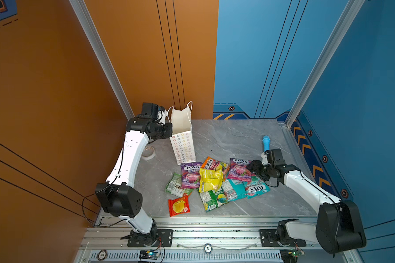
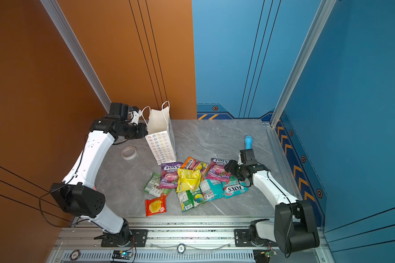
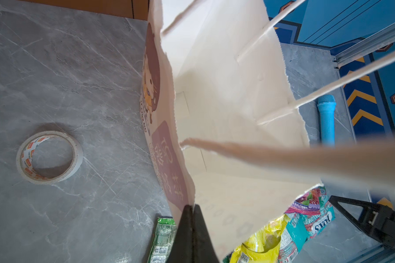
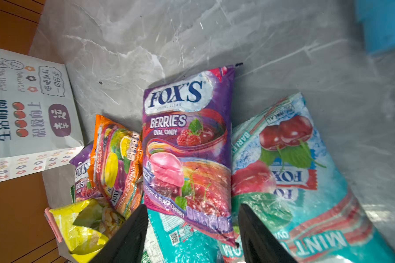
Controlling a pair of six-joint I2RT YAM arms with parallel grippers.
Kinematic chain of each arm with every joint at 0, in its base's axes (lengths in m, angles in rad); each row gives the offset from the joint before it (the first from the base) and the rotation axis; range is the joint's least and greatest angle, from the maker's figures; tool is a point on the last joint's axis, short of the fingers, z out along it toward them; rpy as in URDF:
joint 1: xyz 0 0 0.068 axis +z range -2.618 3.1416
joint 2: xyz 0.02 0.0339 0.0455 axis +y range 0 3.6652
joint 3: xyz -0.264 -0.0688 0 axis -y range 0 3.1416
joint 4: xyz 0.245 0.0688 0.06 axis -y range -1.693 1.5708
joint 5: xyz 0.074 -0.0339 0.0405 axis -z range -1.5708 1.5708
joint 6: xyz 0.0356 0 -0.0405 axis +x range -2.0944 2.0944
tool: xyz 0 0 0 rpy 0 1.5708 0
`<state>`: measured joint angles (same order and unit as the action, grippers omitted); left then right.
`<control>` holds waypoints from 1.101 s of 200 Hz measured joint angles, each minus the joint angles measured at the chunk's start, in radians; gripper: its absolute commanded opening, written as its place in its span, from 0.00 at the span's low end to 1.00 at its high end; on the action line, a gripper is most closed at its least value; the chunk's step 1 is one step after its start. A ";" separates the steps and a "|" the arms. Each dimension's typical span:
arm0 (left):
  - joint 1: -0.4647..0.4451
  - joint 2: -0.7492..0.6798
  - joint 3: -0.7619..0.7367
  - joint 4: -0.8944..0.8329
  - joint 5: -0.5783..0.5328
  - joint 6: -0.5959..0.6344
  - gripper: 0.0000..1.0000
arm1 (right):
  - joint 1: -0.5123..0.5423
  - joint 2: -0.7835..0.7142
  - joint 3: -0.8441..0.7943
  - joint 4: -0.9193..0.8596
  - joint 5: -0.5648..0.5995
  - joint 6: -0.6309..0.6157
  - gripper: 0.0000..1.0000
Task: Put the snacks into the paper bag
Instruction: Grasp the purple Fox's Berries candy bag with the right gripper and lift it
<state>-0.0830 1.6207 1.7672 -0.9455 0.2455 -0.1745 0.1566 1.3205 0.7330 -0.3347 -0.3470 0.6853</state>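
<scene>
The left claw [image 3: 192, 211] is pinched shut on the rim of the bag [image 1: 183, 141], holding its mouth open on the table [image 1: 237, 136], while the snacks [image 1: 211, 180] lie heaped just beside its foot. The right claw [image 4: 192, 206] sits low over the purple packet [image 4: 187, 127] farther from the bag, jaws apart on either side of its end. I'd close squarely on that edge, catch only the purple one and not the teal packet [image 4: 294, 182] touching it, then lift clear before heading for the bag's mouth.
</scene>
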 measured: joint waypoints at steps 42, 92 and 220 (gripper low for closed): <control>0.026 -0.031 -0.042 0.026 0.043 0.011 0.02 | -0.006 0.090 -0.030 0.052 -0.029 0.000 0.61; 0.031 -0.043 -0.077 0.055 0.062 0.026 0.03 | -0.007 0.137 -0.029 0.137 -0.069 0.021 0.45; 0.031 -0.060 -0.124 0.107 0.108 0.039 0.03 | 0.082 0.087 0.231 -0.003 0.054 -0.026 0.00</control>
<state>-0.0525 1.5612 1.6428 -0.8383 0.3531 -0.1352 0.2382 1.4078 0.9642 -0.3378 -0.2932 0.6598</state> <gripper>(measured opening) 0.046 0.067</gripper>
